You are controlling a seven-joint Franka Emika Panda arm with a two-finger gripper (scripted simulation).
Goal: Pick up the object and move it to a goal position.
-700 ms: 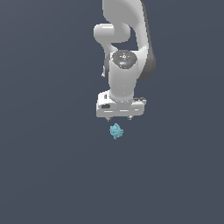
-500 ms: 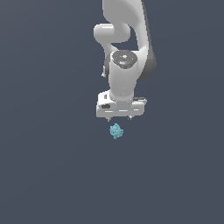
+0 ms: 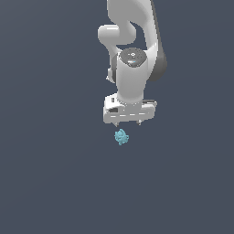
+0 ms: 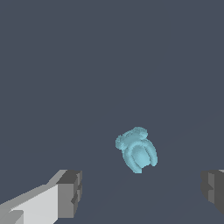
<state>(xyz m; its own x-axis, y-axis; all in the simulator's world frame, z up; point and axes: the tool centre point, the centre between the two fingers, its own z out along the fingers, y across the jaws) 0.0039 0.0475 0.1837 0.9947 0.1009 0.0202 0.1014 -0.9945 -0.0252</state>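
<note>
The object (image 3: 121,136) is a small lumpy turquoise blob lying on the dark grey floor, just below the white gripper (image 3: 128,123) in the exterior view. The gripper points down over it and is open and empty. In the wrist view the object (image 4: 136,149) lies on the floor between and a little ahead of the two grey fingertips (image 4: 70,192), closer to that one than to the other at the frame's edge. The fingers do not touch the object.
The white arm (image 3: 132,68) rises above the gripper toward the top of the exterior view. The dark grey floor (image 3: 55,183) is flat and plain all around, with no other objects in view.
</note>
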